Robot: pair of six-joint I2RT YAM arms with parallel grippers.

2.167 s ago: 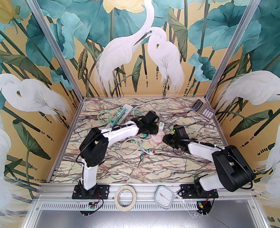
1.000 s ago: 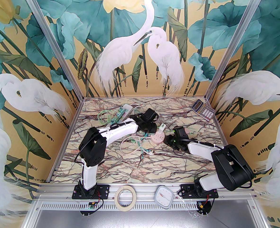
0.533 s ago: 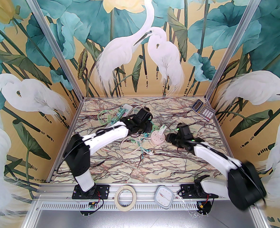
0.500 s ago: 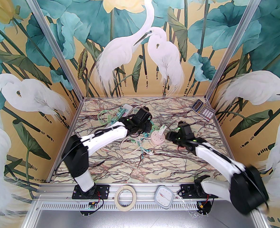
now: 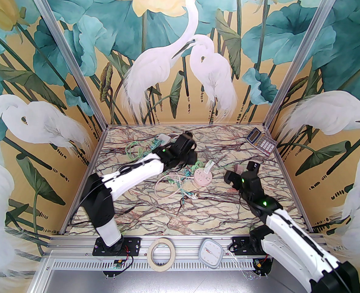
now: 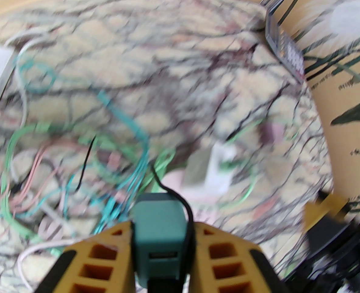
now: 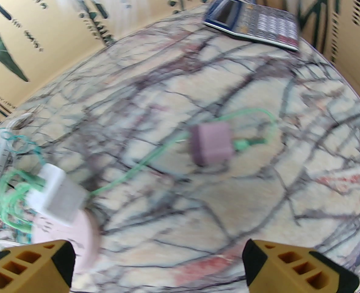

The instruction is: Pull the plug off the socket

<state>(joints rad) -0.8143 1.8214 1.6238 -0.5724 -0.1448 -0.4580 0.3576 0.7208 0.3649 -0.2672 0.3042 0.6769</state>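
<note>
**1. Teal plug: position and orientation**
- The teal plug (image 6: 158, 215) sits between the yellow fingers (image 6: 106, 255) of the left gripper (image 6: 163, 229).
- Its long axis runs parallel to the fingers. The USB port faces back toward the wrist camera, and the opposite end points away over the marble table (image 6: 174, 56).
- In the top view, the left gripper is near the pink round socket (image 5: 202, 179), on its far-left side, and apart from it.

**2. Left jaws**
- The jaws are nearly closed. Both inner faces press on the sides of the teal plug.

**3. Right jaws**
- The right gripper (image 7: 157, 250) has its jaws spread wide, with nothing between the fingers (image 7: 30, 267).
- In the top view, the right gripper (image 5: 241, 172) is well to the right of the socket.

**4. Other plugs**
- The mauve plug (image 7: 212, 146) lies on the table just ahead of the open right fingers. A green cable (image 7: 250, 114) enters the end that faces right in the right wrist view.
- The white plug (image 5: 209, 166) stands in the top of the pink round socket, leaning toward the far side. Blur hides how deeply it is seated.

**5. Surroundings**
- A tangle of cables (image 5: 180, 185) lies left of the socket.
- A power strip (image 5: 161, 139) lies at the far left.
- A calculator (image 5: 261, 145) lies in the far right corner.
</note>
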